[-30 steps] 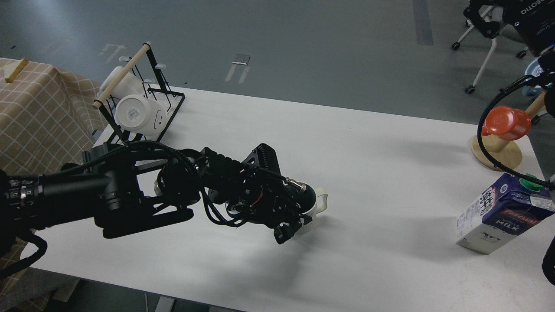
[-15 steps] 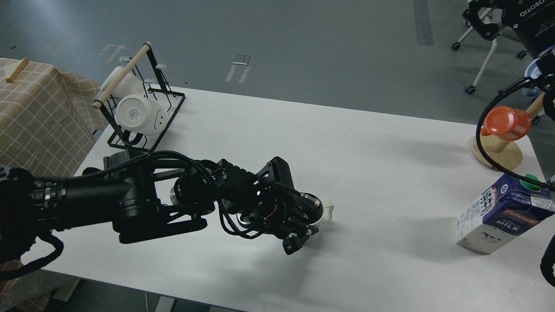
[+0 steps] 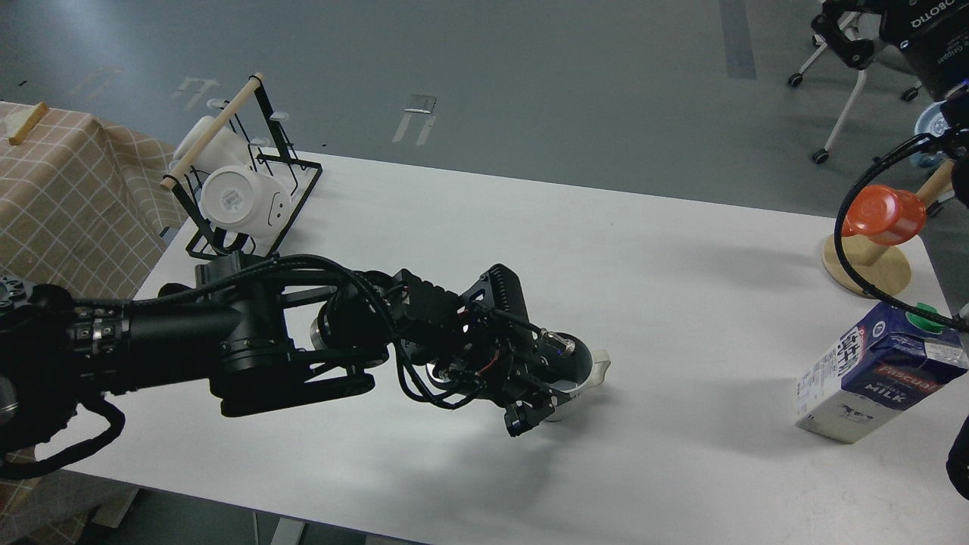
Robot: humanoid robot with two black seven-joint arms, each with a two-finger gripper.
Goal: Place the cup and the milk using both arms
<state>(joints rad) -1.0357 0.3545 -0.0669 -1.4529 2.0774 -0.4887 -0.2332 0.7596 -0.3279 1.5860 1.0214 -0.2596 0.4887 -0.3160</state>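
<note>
Left gripper [image 3: 546,390]: jaws opening over the near rim of the cream-white ribbed mug with dark grey inside [image 3: 575,375], one finger seemingly inside the mouth and one outside, though the dark parts overlapped too much to separate them cleanly. The mug was being released. Its small handle pointed right, away from the arm. Whether its base touched the tabletop or hung just above could not be told; a shadow lay directly beneath it.

The mug sat over the middle of the white table [image 3: 469,212], toward the near edge, with the black left arm running back from it to the left edge of the view.

Well apart to the right stood the tall dark blue and white gable-top milk carton with a green screw cap [image 3: 878,375], upright near the table's right end. Nothing gripped it. The right gripper's fingertips were out of view; its body showed at the upper right corner, and a dark sliver of that arm at the lower right edge.

Farther out: an orange-red cup [image 3: 884,213] on a wooden peg stand [image 3: 867,265] behind the carton, and a black wire rack with a wooden bar [image 3: 242,174] at the far left corner, holding a smooth white smiley-face mug [image 3: 241,198].

Judgement on progress: the cup half looked well under way, mug near a central spot, release begun. The milk half looked unstarted, the carton at the edge with no grasp on it.
</note>
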